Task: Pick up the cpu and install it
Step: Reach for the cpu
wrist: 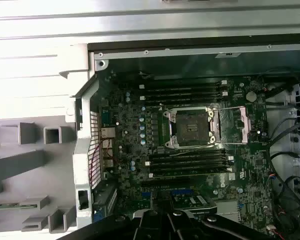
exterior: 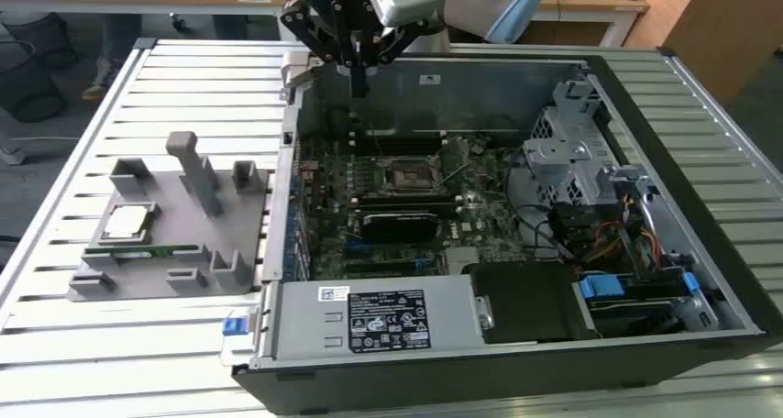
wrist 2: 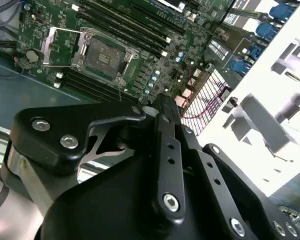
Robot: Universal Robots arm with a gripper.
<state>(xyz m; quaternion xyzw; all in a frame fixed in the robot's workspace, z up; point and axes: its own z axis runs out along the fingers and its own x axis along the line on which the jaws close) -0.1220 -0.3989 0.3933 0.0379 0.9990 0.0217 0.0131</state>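
Note:
The cpu, a small square chip with a shiny silver top, lies flat on the grey holder outside the case, at the exterior view's left. My gripper hangs over the far edge of the open computer case, well away from the cpu. Its fingers are shut with nothing between them, and they show in both wrist views. The motherboard's cpu socket stands bare, with its metal load plate swung open beside it.
A long green memory stick lies on the holder near the cpu, among several upright grey posts. Inside the case are a black heatsink block, a drive cage, cables and a power supply. A slatted white table carries everything.

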